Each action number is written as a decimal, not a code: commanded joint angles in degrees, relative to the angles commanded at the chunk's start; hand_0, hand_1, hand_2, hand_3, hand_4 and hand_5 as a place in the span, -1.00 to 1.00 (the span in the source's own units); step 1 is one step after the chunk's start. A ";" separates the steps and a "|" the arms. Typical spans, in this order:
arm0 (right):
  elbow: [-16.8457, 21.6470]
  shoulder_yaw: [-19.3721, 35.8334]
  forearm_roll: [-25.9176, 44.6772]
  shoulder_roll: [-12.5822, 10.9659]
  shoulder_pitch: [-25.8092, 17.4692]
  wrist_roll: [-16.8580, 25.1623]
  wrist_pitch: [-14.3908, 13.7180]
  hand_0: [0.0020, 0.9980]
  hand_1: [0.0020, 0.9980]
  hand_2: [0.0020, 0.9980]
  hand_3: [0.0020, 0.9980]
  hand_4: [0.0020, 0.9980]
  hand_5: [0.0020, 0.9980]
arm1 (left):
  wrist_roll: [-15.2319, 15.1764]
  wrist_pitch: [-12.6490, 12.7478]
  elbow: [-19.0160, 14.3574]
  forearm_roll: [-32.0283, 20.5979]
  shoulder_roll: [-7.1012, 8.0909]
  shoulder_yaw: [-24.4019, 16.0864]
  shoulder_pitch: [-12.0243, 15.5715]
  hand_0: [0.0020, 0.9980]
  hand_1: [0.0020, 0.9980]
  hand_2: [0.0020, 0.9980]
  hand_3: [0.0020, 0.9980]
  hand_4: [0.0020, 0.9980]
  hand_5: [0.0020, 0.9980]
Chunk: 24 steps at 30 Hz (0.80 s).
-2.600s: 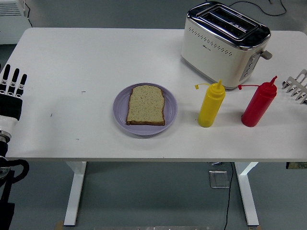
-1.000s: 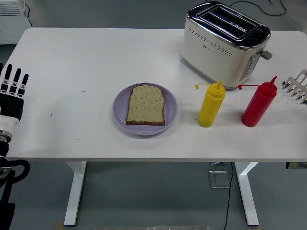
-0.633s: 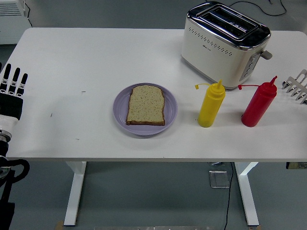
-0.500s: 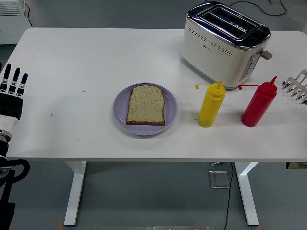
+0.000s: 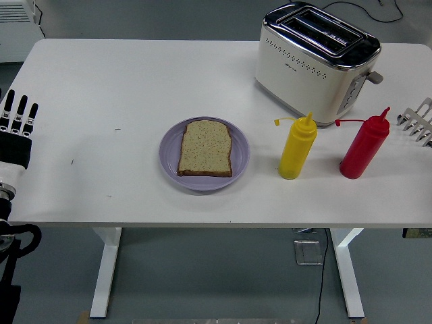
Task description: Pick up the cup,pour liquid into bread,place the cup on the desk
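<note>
Since no cup shows, only a yellow bottle (image 5: 297, 151) and red bottle (image 5: 363, 148) at 3 o'clock of the bread (image 5: 205, 148), pickup isn't started. Left hand (image 5: 16, 128) at 9, fingers straight, empty. Right hand (image 5: 418, 120) at 3: grip unclear. Next: reach a bottle.

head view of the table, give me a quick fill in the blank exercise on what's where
1. The bread lies on a purple ____.
2. The yellow bottle stands left of the ____ bottle.
3. Behind both bottles stands a ____.
4. The left hand rests at the table's left edge with fingers open, holding ____.

Missing words: plate; red; toaster; nothing
</note>
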 joint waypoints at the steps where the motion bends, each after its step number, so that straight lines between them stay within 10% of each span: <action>1: 0.00 0.00 -0.01 0.00 0.00 0.00 0.00 0.63 0.50 0.57 0.61 0.29 -0.25 | -0.01 0.01 0.00 -0.01 0.00 0.00 0.00 0.60 0.60 0.65 0.49 0.07 1.00; 24: -0.03 0.19 -0.72 -0.07 -0.04 -0.22 0.00 0.63 0.50 0.58 0.62 0.29 -0.25 | -0.17 0.35 0.12 -0.28 0.02 0.19 -0.13 0.60 0.60 0.66 0.49 0.07 1.00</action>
